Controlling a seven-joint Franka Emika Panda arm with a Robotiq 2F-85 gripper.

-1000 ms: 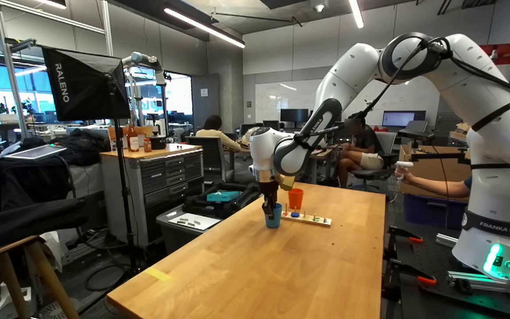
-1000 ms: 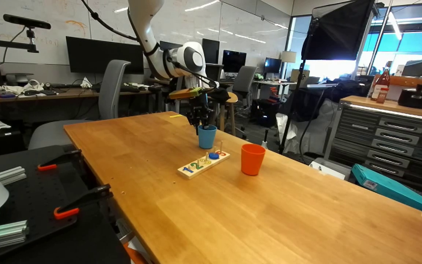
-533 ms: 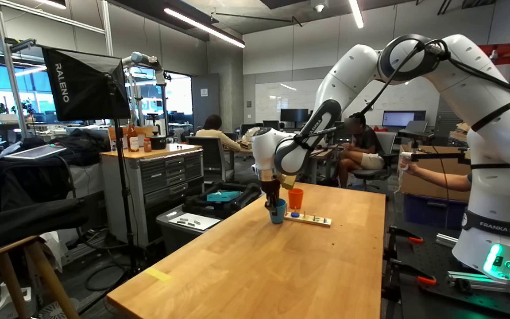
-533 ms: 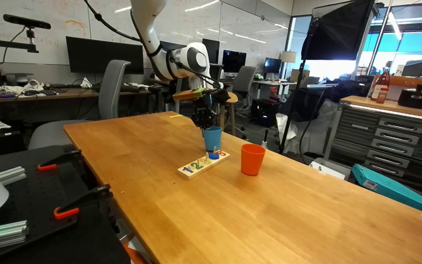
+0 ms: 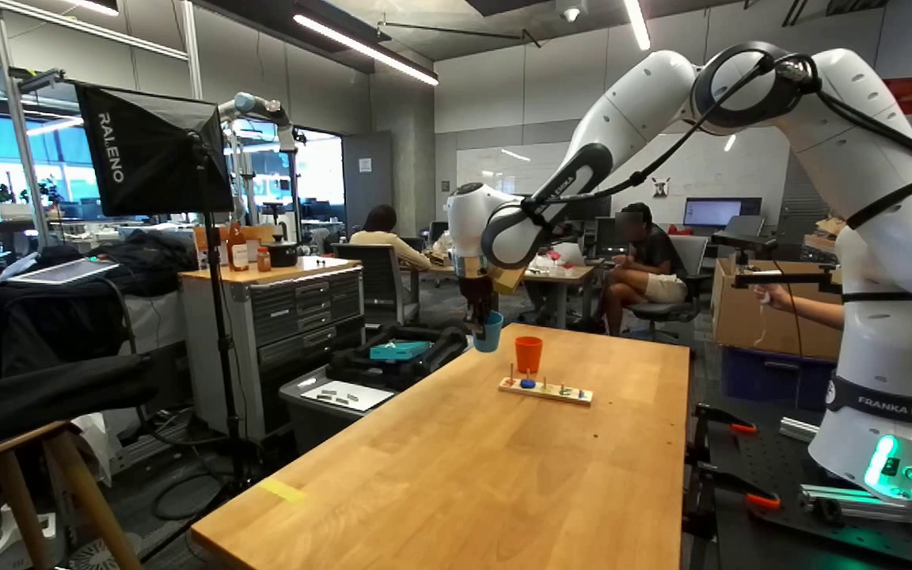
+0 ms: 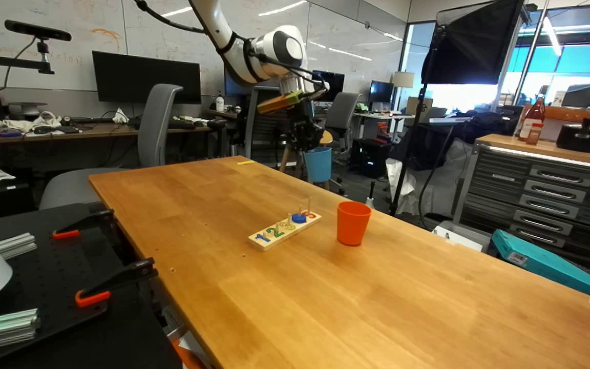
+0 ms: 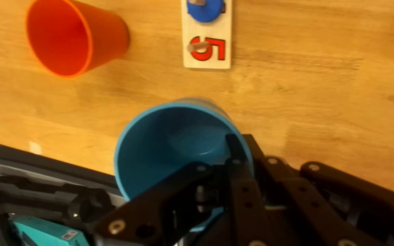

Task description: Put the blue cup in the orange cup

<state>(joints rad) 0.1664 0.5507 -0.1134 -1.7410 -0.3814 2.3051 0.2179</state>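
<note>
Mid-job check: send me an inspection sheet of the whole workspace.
Surface: wooden table, yellow tape strip near one end.
Job's things: blue cup held off the table; orange cup upright on it.
Clutter: wooden number board with a blue disc.
Claw: pinching the blue cup's wall, one finger inside, one outside.
Cables: black cable running along the robot arm.
Surroundings: two seated people, softbox light, a hand seen near the robot base.

My wrist view's top edge crops the board (image 7: pixel 207 57); my gripper (image 7: pixel 240 140) hides part of the blue cup (image 7: pixel 169 143).
</note>
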